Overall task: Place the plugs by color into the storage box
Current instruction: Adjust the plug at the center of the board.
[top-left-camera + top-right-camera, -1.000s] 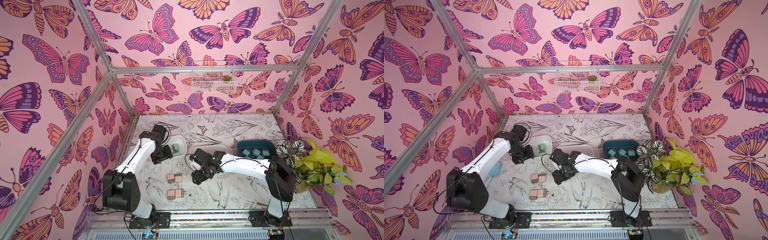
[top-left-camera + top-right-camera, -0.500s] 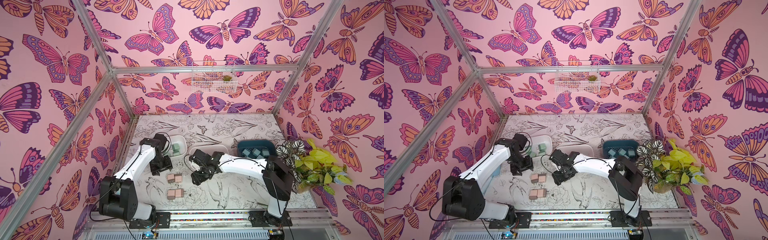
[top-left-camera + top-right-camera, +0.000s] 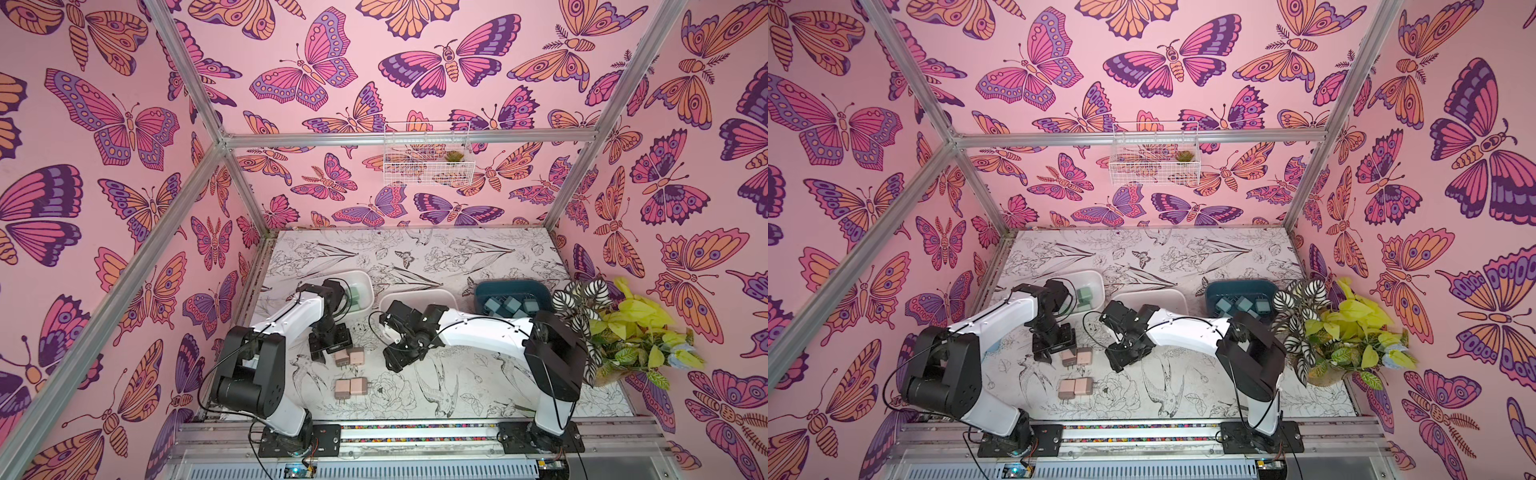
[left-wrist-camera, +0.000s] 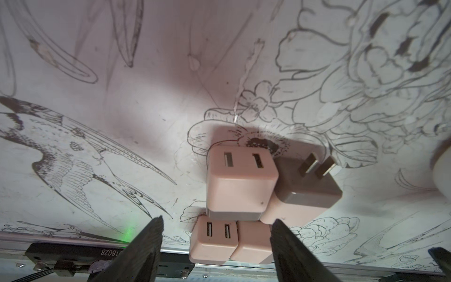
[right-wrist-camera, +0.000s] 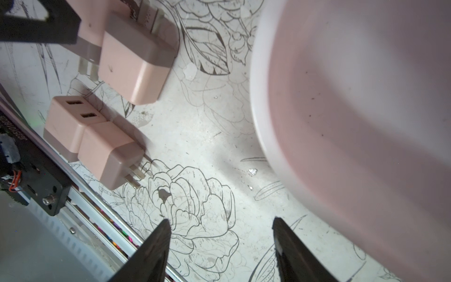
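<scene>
The pink plugs (image 3: pixel 356 356) are my concern: four rounded cubes of matte pale-pink plastic lying on the table (image 3: pixel 457 257), outside the bins, in two touching pairs. The pair nearer the bins (image 4: pixel 239 188) shows well in the left wrist view. One block turns a face with two rectangular slots toward the camera, and its neighbour shows a grey-brown end cap with two flat metal prongs. The pair nearer the rail (image 5: pixel 105 146) sits side by side, one slotted face visible and one pronged cap pointing at a drawn peony.

My left gripper (image 3: pixel 326 354) hangs just beside the pair nearer the bins, its dark, tapering fingers (image 4: pixel 146 246) spread apart with nothing pinched between them. My right gripper (image 3: pixel 392 365) hovers over bare table near the middle bin (image 3: pixel 415 295), jaws likewise parted and empty.

The green plugs (image 3: pixel 355 297) lie in the white tub (image 3: pixel 368 282) behind the left gripper. The teal plugs (image 3: pixel 509 305) are heaped in the dark blue bin (image 3: pixel 513 284). Between those two, the middle bin is a rounded rectangle of smooth pale plastic, and its curved wall looks glossy in the right wrist view. The table is a white sheet printed with fine black line drawings of birds and flowers, scuffed in places. A potted plant (image 3: pixel 623 332) with yellow-green and striped leaves stands at the right edge.
</scene>
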Controlling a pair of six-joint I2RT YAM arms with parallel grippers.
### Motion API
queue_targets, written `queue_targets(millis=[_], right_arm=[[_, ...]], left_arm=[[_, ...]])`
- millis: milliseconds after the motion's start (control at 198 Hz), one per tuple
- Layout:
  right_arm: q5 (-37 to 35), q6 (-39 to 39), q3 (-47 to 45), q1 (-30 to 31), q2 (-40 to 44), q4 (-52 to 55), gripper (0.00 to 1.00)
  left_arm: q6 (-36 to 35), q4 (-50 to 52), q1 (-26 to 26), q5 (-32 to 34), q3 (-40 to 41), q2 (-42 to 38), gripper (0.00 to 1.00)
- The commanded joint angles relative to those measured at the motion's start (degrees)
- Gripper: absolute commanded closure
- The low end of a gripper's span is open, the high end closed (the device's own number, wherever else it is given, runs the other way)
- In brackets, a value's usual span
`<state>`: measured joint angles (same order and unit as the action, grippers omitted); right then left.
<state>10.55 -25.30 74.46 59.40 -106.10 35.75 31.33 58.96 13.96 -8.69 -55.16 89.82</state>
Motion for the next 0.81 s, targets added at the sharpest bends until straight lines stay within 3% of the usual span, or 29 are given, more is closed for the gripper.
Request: queue_targets(millis=[0,434,802], right_arm=[[0.3,-0.2,-0.4,0.5,0.6,0.1,0.33],[0.1,-0.2,-0.5,0.5,0.6,0.8,0.33],[-0.1,0.0,-0.3,0.5,-0.1,0.7,0.33]], left_arm=[[0.8,-1.3,0.3,-0.8,1.4,0.5,0.28],[-1.2,-2.6,1.8,2.4,0.1,5.5,0.29],[0.5,-1.5,1.9,1.0,3.0,-0.9,0.3]])
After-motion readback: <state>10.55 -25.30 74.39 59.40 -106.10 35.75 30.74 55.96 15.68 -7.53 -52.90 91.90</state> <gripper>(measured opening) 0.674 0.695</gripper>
